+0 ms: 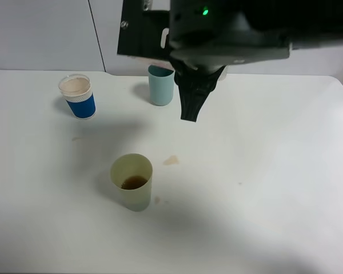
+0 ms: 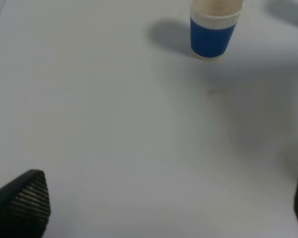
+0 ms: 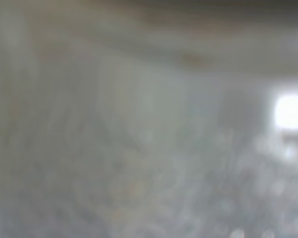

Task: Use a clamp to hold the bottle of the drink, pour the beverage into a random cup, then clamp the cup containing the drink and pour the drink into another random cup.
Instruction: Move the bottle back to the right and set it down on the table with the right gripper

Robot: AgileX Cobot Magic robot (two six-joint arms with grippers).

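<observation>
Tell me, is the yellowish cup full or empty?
Nearly empty: the yellowish cup stands upright with only a small brown puddle at its bottom.

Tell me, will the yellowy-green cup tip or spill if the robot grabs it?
Probably light: the yellow-green cup holds only a little brown drink at the bottom, so spilling seems unlikely. It looks like thin plastic, so squeezing may dent it. Tapered toward its base, it could tip if pushed.

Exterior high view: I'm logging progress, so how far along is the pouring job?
Done, apparently: thin brown beverage sits in the plain pale yellow-green plastic tumbler, so the first pour looks finished; the bottle is mostly out of sight. In hand: the bottle, in the right gripper; the left gripper is open over the table. Left: clamping that tumbler and pouring into the blue-sleeved white paper cup.
</observation>
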